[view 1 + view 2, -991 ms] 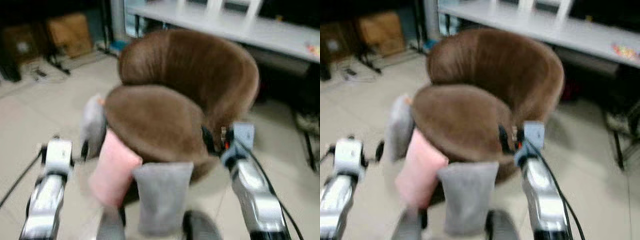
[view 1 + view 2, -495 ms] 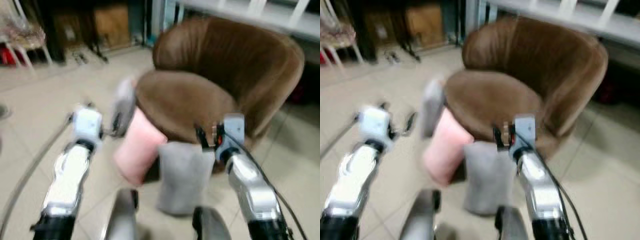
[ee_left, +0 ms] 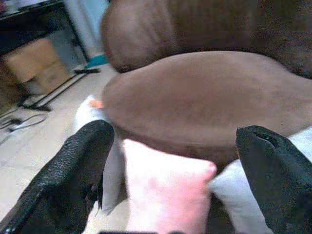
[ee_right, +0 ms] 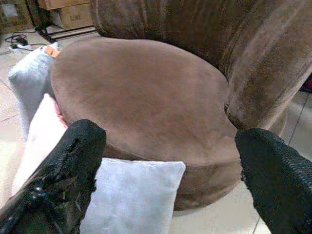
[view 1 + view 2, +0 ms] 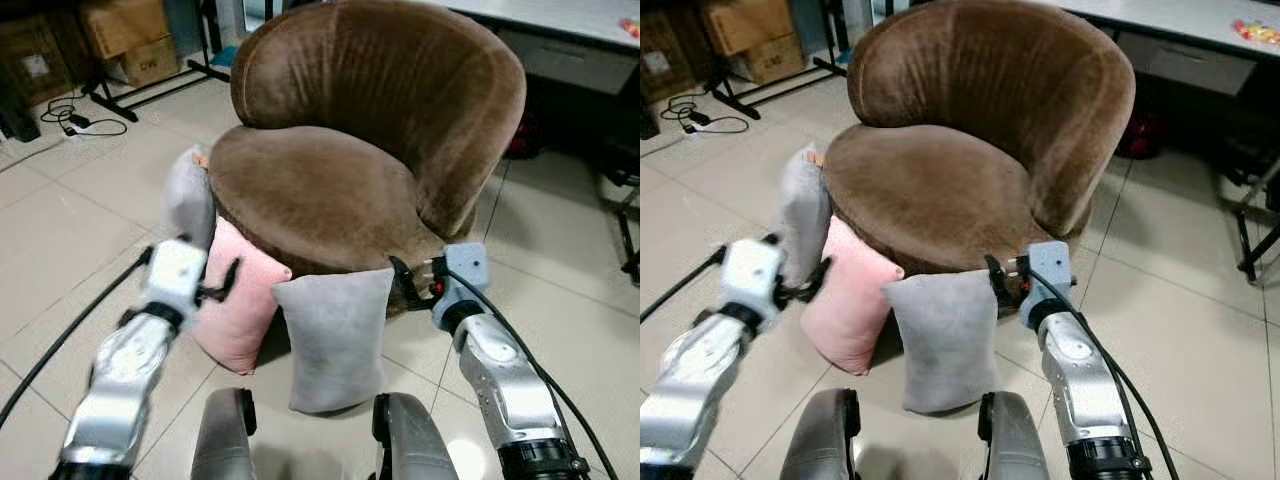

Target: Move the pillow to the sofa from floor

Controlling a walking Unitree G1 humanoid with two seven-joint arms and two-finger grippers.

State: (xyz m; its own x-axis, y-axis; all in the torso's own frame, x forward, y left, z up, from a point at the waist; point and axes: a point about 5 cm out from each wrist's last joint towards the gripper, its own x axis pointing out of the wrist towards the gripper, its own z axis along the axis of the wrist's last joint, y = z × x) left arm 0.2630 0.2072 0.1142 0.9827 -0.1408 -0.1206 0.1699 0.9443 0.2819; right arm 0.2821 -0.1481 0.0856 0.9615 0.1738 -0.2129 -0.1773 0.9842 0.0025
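Observation:
Three pillows lean on the floor against a brown round sofa chair (image 5: 320,190): a grey one (image 5: 188,195) at its left side, a pink one (image 5: 240,315) beside it, and a second grey one (image 5: 335,335) in front. My left gripper (image 5: 222,282) hovers open just in front of the pink pillow's top, holding nothing. My right gripper (image 5: 405,285) is open at the front grey pillow's upper right corner, close to the seat edge. In the wrist views the left fingers (image 3: 73,170) and right fingers (image 4: 63,170) stand wide apart with nothing between them.
Tiled floor (image 5: 60,230) surrounds the chair. Cardboard boxes (image 5: 130,35), a black stand's legs (image 5: 150,85) and cables (image 5: 80,115) lie at the back left. A white desk (image 5: 570,25) runs behind at the right, with dark chair legs (image 5: 628,235) beside it.
The camera has swung and the picture has sharpened. My left gripper has come in closer to the pink pillow. The pillows lie as before against the chair.

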